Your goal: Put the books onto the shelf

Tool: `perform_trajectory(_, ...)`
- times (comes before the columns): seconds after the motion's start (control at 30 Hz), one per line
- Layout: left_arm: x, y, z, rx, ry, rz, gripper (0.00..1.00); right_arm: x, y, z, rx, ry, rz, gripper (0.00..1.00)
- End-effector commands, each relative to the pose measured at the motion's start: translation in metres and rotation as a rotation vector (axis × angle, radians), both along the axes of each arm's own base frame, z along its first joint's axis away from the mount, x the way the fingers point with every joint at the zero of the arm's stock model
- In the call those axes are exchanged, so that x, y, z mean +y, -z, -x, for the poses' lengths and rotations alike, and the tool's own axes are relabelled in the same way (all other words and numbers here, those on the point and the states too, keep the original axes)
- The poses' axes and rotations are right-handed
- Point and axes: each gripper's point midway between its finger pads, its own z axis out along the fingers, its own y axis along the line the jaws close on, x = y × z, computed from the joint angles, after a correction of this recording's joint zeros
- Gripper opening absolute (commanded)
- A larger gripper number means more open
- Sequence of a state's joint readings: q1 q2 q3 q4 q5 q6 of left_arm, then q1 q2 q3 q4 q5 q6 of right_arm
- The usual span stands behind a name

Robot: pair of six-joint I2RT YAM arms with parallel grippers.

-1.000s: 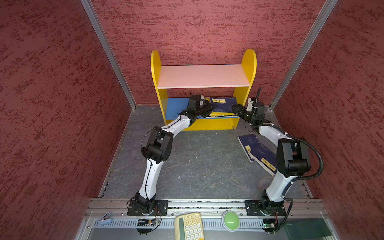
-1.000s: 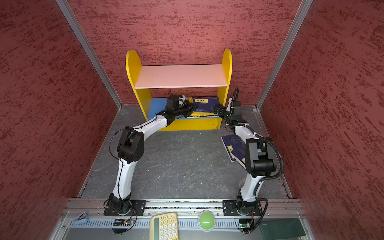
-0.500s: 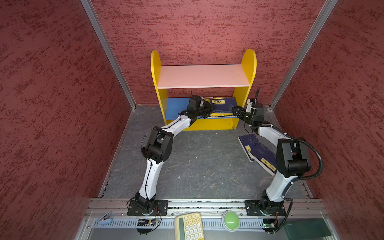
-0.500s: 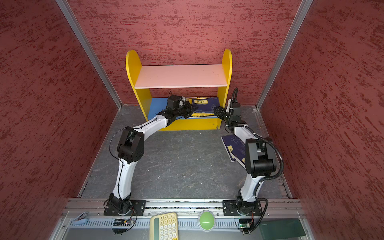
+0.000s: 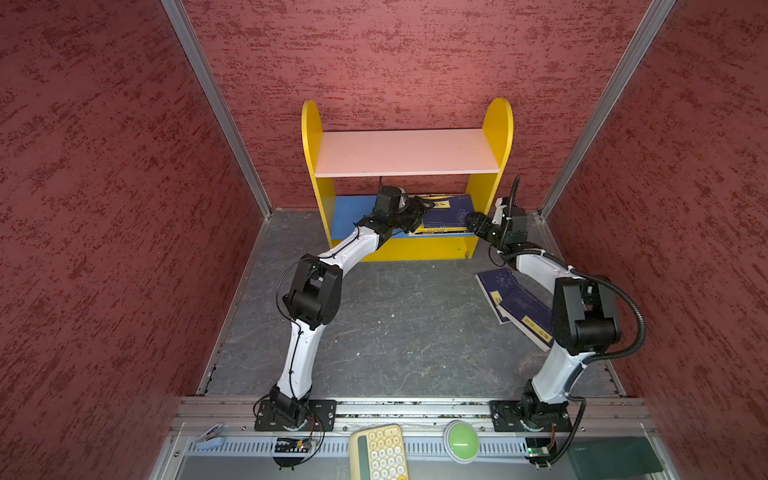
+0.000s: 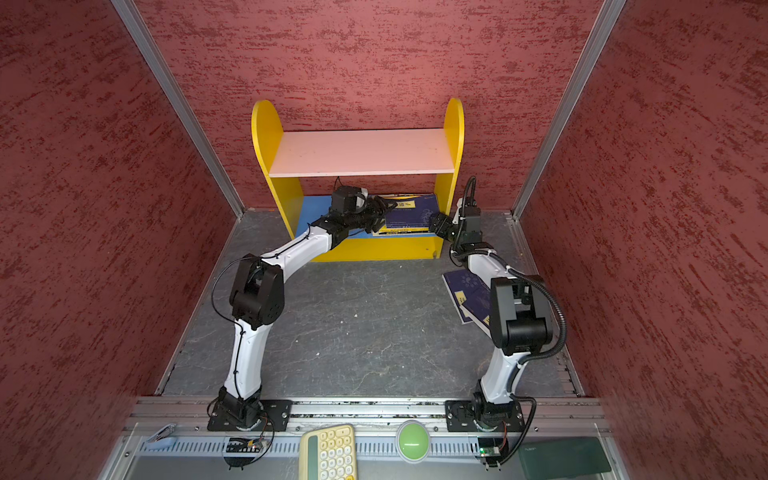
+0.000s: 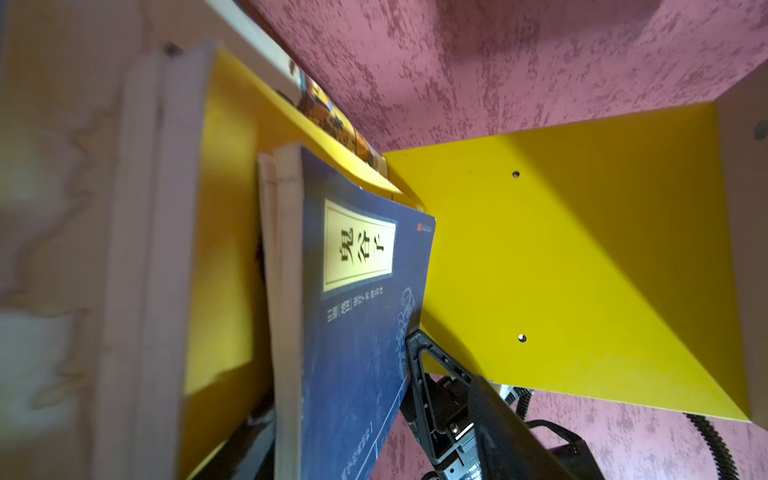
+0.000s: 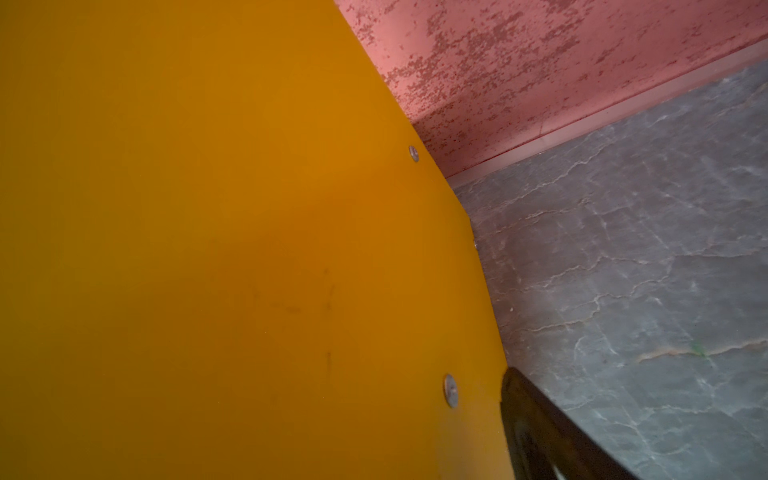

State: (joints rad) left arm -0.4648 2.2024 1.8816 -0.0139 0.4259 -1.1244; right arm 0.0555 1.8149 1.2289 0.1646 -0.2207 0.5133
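The shelf (image 5: 405,151) (image 6: 361,151) stands at the back wall. On its blue lower board (image 5: 353,208) lies a flat stack of books with a navy one (image 5: 446,212) (image 6: 409,212) (image 7: 357,332) on top, over yellow ones (image 7: 224,249). My left gripper (image 5: 419,208) (image 7: 332,386) reaches into that tier, open, with the navy book's edge between its fingers (image 7: 415,349). Two more navy books (image 5: 498,286) (image 5: 528,316) lie on the floor at the right. My right gripper (image 5: 476,222) stands open at the shelf's right side panel (image 8: 208,249). That panel hides one of its fingers.
Red walls close in the grey floor on three sides. Past the front rail sit a pale yellow keypad (image 5: 380,453), a green button (image 5: 460,442) and a dark green slab (image 5: 613,455). The right arm's elbow (image 5: 582,316) hangs over the floor books.
My left gripper's jaws have opened off the navy book on the stack. Both arms have hardly moved.
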Motion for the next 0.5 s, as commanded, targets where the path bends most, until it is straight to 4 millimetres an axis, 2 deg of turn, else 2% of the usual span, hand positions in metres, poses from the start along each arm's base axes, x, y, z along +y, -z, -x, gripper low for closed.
perform_trajectory(0.0,0.0180,0.0027,-0.0026,0.017,-0.048,-0.085,0.69,-0.0044,0.0238,0.0031,0.074,0.019,0.030,0.88)
perform_trajectory(0.2,0.0222,0.0052,-0.0012,0.017,-0.064,-0.151,0.71,-0.0019,0.0198,0.0029,0.071,0.007,0.020,0.88)
perform_trajectory(0.47,0.0164,0.0002,-0.0008,-0.005,-0.044,-0.153,0.72,0.0002,0.0189,0.0032,0.073,0.000,0.004,0.87)
